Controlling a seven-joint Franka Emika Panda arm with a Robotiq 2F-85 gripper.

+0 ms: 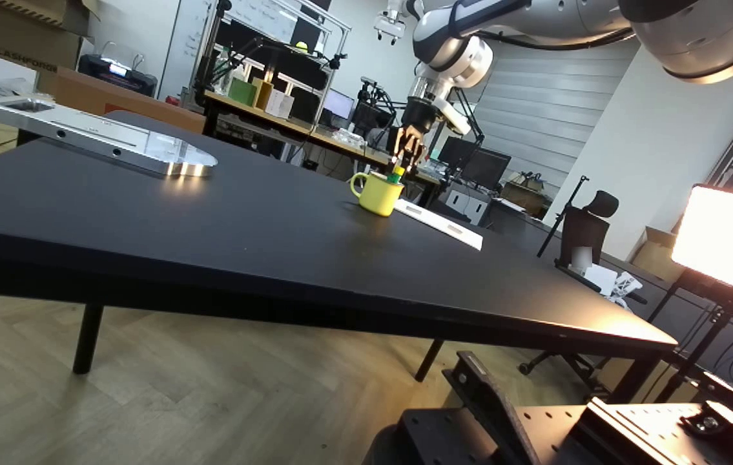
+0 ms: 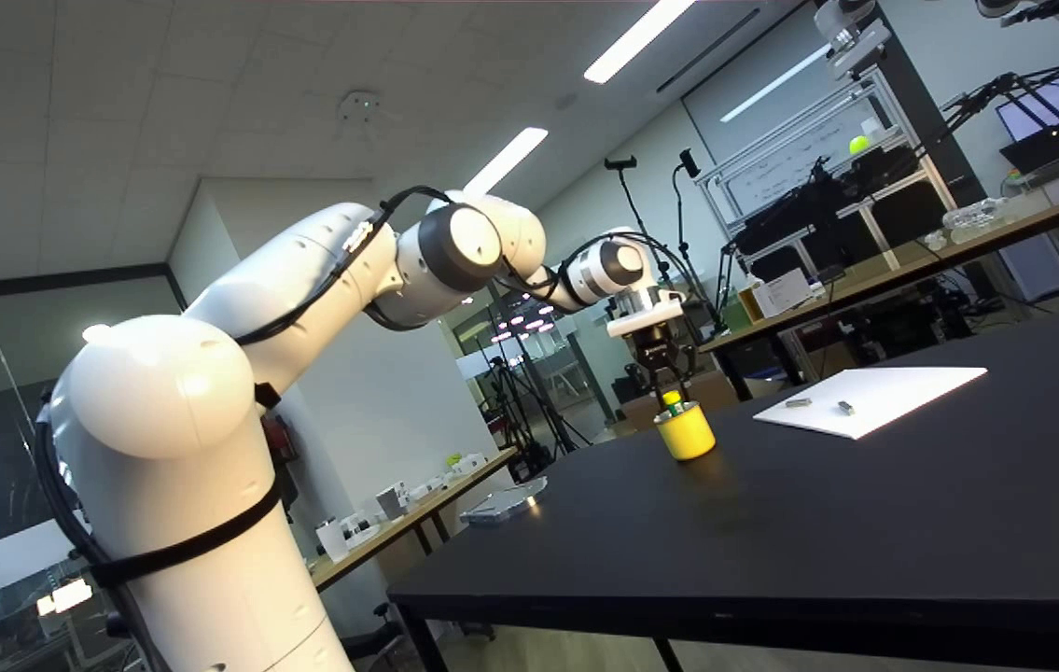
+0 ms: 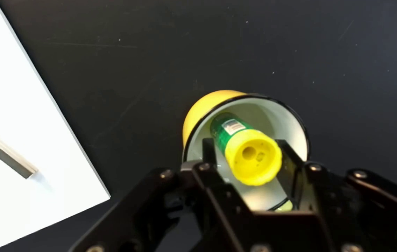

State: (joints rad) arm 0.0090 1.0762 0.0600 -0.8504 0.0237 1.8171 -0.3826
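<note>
Straddling a yellow-ended green tube (image 3: 243, 147) mid-frame in the wrist view, the gripper (image 3: 247, 149) has 1 finger on each side; whether they press on it I cannot tell. Getting a grip appears to be the step in hand, and the next move calls for an even squeeze. The tube leans inside a yellow mug (image 3: 200, 119). At the frame's left lies a white board (image 3: 34, 203) with a small metal piece (image 3: 9, 157).
</note>
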